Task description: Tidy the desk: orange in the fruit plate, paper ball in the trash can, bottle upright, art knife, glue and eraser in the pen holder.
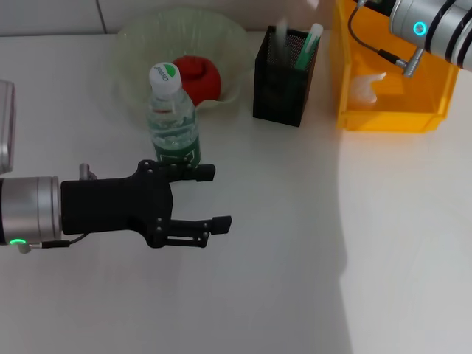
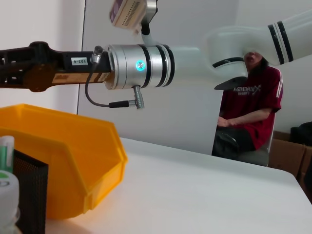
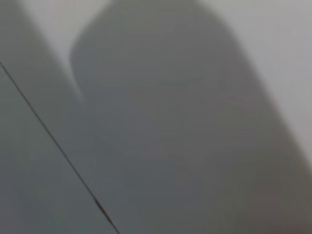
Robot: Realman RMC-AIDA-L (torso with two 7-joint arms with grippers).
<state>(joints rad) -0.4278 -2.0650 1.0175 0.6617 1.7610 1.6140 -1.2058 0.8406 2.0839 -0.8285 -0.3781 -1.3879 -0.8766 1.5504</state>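
The bottle point(image 1: 174, 118) stands upright on the white desk, in front of the pale green fruit plate point(image 1: 221, 37). The orange point(image 1: 199, 77) lies in the plate. The black mesh pen holder point(image 1: 284, 75) holds a few white and green items; its edge shows in the left wrist view point(image 2: 29, 195). The paper ball point(image 1: 366, 86) lies in the yellow-orange trash can point(image 1: 391, 118), which also shows in the left wrist view point(image 2: 73, 161). My left gripper point(image 1: 210, 198) is open and empty, just in front of the bottle. My right arm point(image 1: 435, 29) reaches over the trash can; its gripper is partly in view in the left wrist view. The eraser is not visible.
A grey object point(image 1: 6, 125) sits at the desk's left edge. A person in a red shirt point(image 2: 248, 112) sits beyond the desk in the left wrist view. The right wrist view shows only a grey wall and shadow.
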